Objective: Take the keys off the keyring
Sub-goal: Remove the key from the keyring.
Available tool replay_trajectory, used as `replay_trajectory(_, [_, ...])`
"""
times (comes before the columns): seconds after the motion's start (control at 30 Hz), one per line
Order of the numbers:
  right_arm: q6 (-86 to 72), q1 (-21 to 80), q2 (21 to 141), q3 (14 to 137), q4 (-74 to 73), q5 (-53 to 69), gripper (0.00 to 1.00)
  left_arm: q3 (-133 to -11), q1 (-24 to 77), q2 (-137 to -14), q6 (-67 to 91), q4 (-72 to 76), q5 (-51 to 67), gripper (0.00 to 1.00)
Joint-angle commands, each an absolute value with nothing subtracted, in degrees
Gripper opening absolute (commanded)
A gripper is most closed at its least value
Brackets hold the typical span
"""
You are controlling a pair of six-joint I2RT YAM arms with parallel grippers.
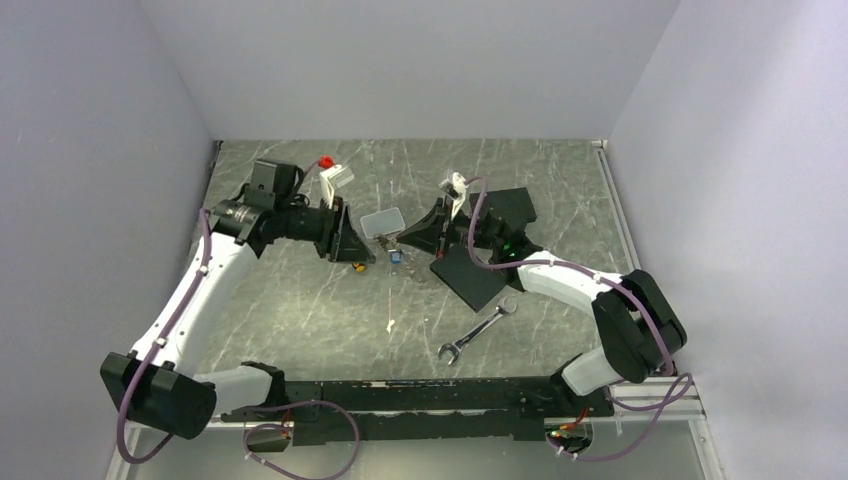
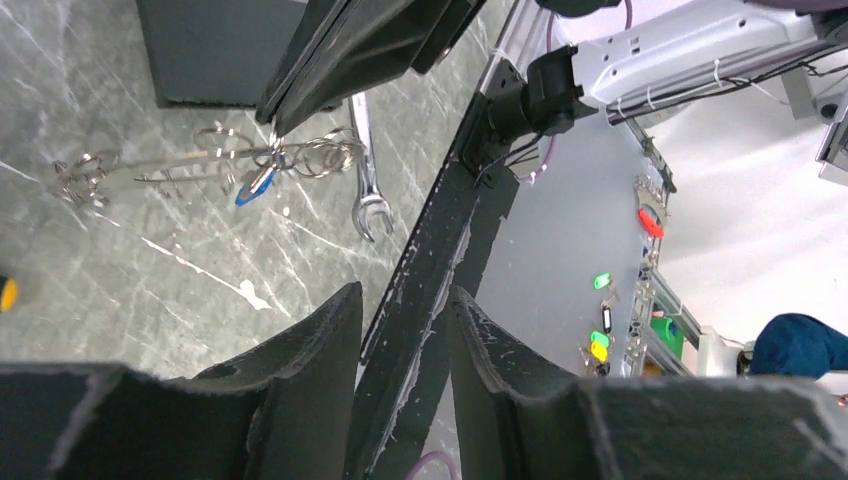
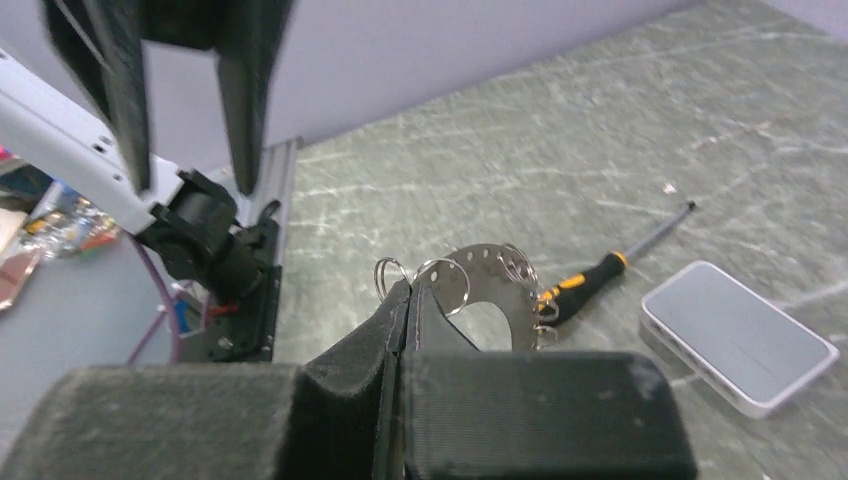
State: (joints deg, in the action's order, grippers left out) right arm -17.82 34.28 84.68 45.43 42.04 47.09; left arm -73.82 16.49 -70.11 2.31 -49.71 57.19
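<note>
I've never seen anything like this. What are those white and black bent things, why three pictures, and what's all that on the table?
Those are two robot arms bolted to a table's near edge. One picture looks down from above; the others come from cameras on each wrist. The right claw is shut on the keyring, a thin metal plate hung with small rings. The left claw stands open, holding nothing. On the green marbled table lie a wrench, a small screwdriver, a flat grey case and a black flat rectangle. A blue tag hangs among the keys.
</note>
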Motion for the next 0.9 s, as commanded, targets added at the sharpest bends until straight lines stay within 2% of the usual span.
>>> replay_trajectory(0.0, [-27.6, 34.1, 84.1, 44.8, 57.3, 50.2, 0.0, -69.2, 16.6, -69.0, 1.3, -45.9, 59.9, 0.41])
replay_trajectory(0.27, [-36.2, 33.8, 85.5, 42.7, 68.7, 52.0, 0.0, -65.3, 16.7, -67.1, 0.7, -38.1, 63.7, 0.39])
replay_trajectory(0.4, [-42.3, 33.8, 86.4, 41.9, 75.3, 52.8, 0.0, -60.9, 17.5, -63.3, 0.8, -31.6, 63.9, 0.45])
replay_trajectory(0.53, [-48.4, 33.8, 87.4, 41.4, 81.9, 53.5, 0.0, -60.9, 19.1, -62.2, -8.1, -33.8, 61.8, 0.47])
replay_trajectory(0.87, [-59.3, 34.0, 90.1, 41.4, 96.2, 56.9, 0.0, -58.6, 21.6, -59.8, -10.5, -29.4, 62.3, 0.46])
